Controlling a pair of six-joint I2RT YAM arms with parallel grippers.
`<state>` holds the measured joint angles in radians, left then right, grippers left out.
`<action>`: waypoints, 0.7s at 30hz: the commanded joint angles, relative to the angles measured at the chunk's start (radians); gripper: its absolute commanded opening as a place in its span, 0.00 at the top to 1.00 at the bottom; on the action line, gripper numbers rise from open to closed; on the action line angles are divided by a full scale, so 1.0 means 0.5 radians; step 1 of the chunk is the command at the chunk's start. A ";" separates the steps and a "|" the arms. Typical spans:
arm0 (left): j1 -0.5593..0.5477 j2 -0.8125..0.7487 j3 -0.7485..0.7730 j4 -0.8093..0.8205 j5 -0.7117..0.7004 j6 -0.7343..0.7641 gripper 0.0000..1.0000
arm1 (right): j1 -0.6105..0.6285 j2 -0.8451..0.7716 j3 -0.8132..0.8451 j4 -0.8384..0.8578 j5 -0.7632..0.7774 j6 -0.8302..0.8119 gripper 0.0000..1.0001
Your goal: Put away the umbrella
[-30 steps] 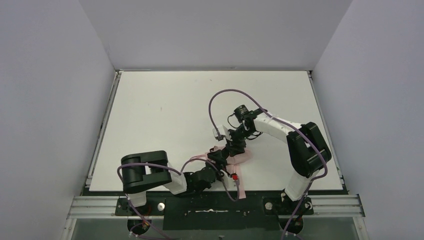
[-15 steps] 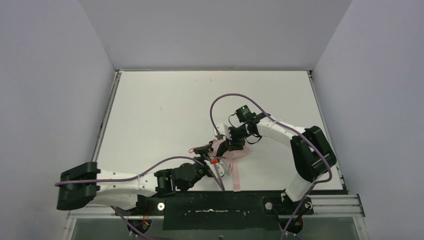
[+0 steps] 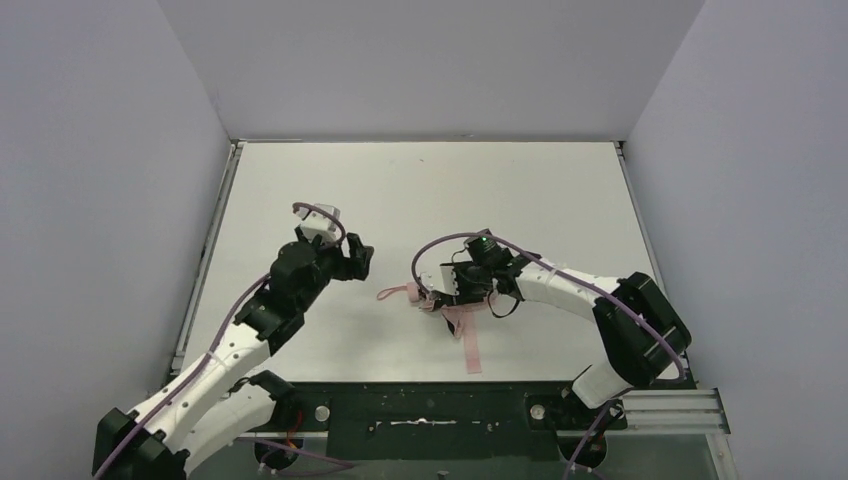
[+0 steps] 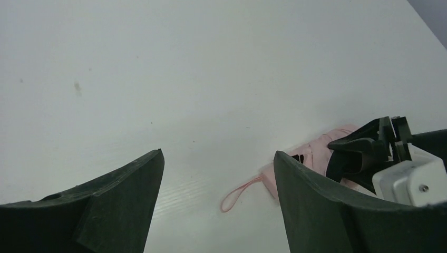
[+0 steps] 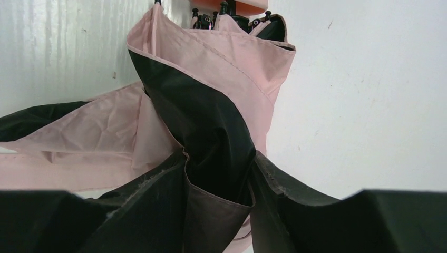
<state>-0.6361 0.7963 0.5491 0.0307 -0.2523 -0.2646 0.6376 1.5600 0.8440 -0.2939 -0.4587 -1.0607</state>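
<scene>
Crumpled umbrella [image 5: 211, 95] in right gripper [image 5: 216, 211]

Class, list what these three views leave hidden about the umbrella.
- Top view: the right gripper covers the middle of the umbrella; ribs too small to see.
- Left wrist view: the right gripper blocks most of the canopy.
- Right wrist view: canopy folds hide the shaft; the bottom edge cuts off the fingers.

Bright, diffuse light covers the white table [image 3: 320, 190]; shadows on it are faint, and the left wrist's near fingers [image 4: 108, 211] blur slightly.
</scene>
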 commanded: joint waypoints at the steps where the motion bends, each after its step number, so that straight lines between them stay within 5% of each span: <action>1: 0.322 0.311 0.233 -0.135 0.855 -0.152 0.26 | 0.096 -0.041 -0.193 0.188 0.362 0.015 0.84; 4: 0.443 0.601 0.397 -0.147 1.218 -0.051 0.24 | 0.168 -0.126 -0.310 0.332 0.456 0.037 0.84; 6: 0.484 0.813 0.536 -0.201 1.431 0.038 0.11 | 0.211 -0.168 -0.386 0.425 0.495 0.060 0.84; 11: 0.491 1.216 0.858 -0.329 1.821 0.213 0.09 | 0.341 -0.234 -0.559 0.620 0.604 0.068 0.84; 21: 0.352 1.712 1.182 -0.561 2.026 0.580 0.08 | 0.430 -0.329 -0.658 0.716 0.657 0.096 0.85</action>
<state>-0.4160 1.5990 1.0695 -0.1860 0.6678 -0.0925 0.8375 1.4105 0.5507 0.0921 -0.1280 -1.0397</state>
